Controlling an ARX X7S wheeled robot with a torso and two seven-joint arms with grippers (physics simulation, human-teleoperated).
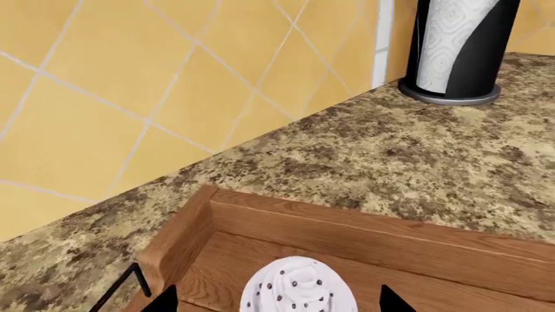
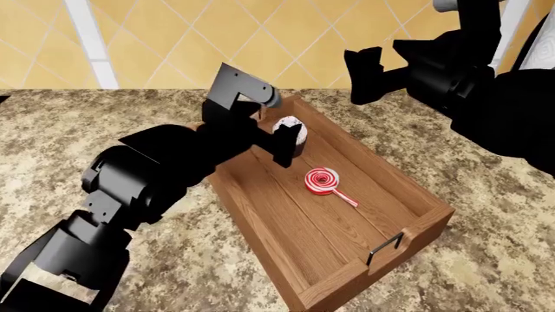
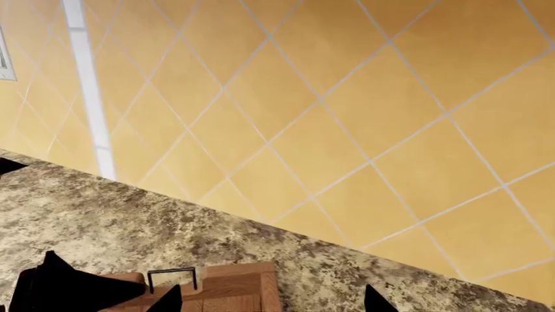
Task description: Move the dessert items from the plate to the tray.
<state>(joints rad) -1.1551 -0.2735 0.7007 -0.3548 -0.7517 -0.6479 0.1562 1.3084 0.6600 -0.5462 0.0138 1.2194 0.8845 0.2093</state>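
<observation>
1. This is a kitchen, rendered in a simulator.
2. A speckled brown granite-look countertop (image 2: 485,260) runs along the wall.
3. The wall behind the counter's far edge is covered in yellow tiles (image 3: 347,117) set diagonally with pale grout, like a backsplash.
4. A roll of paper towels (image 1: 455,49) stands upright in a dark holder on the counter, near the tiled wall.

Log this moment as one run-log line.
left claw: around cupcake, in tray | lollipop: flat in tray | right claw: raised, empty | plate: not visible
</observation>
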